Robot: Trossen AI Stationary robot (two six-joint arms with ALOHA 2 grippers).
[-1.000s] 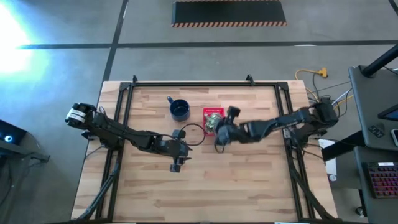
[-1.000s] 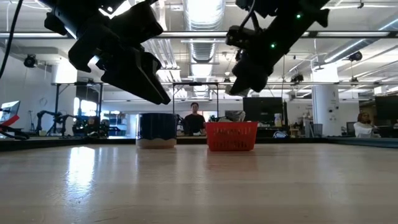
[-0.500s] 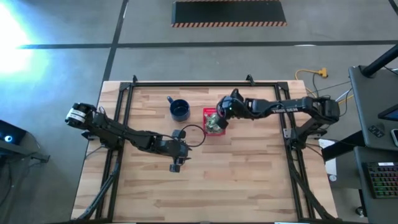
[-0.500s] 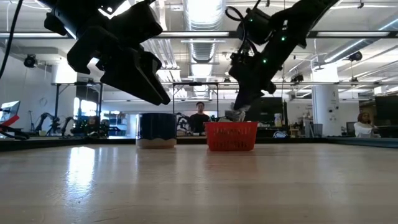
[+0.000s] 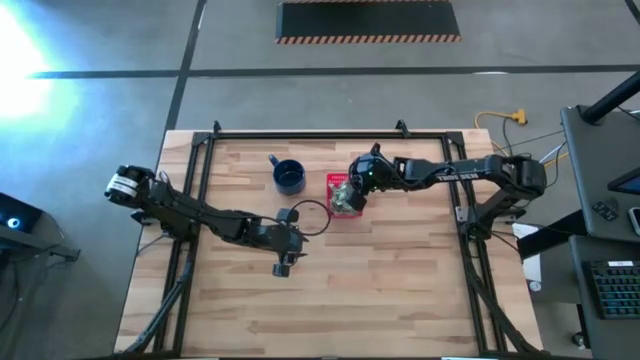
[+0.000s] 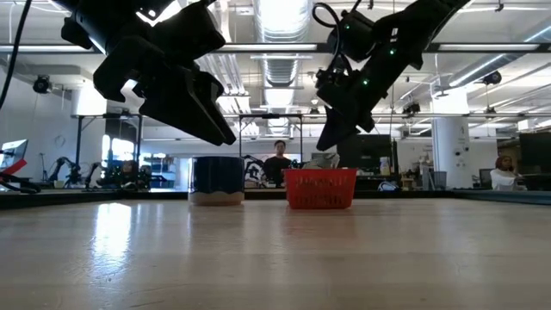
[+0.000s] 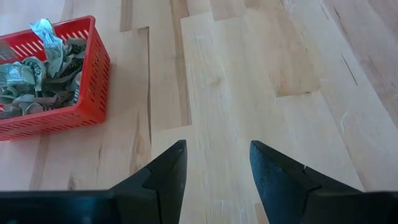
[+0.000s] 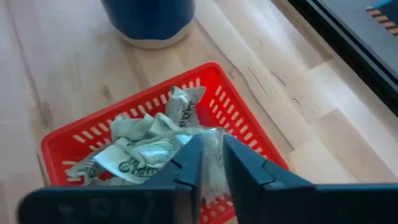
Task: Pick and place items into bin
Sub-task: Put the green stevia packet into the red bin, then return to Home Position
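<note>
Right gripper [image 8: 212,163], jaws pinching a wrapper [image 8: 214,155] over the bin [image 8: 245,124]: release off-centre and you spill it. Left jaws open.

This is a robotics lab or industrial test hall. The wooden table [image 5: 330,290] stands in a black metal frame on a bare grey concrete floor [image 5: 100,110] marked with dark lines, and a black mat edged in hazard stripes [image 5: 368,22] lies on the floor beyond its far side. Level across the table, the room opens into a wide hall with exposed ceiling ducts [image 6: 277,60], bright overhead lights and a white column [image 6: 449,151] at the right. Other robot arms [image 6: 65,164] stand at far benches on the left. A person [image 6: 278,164] sits at the far middle, another [image 6: 504,172] at the far right. To the table's right, a desk carries a keyboard [image 5: 612,285], and a yellow cable [image 5: 500,120] runs along the floor.
</note>
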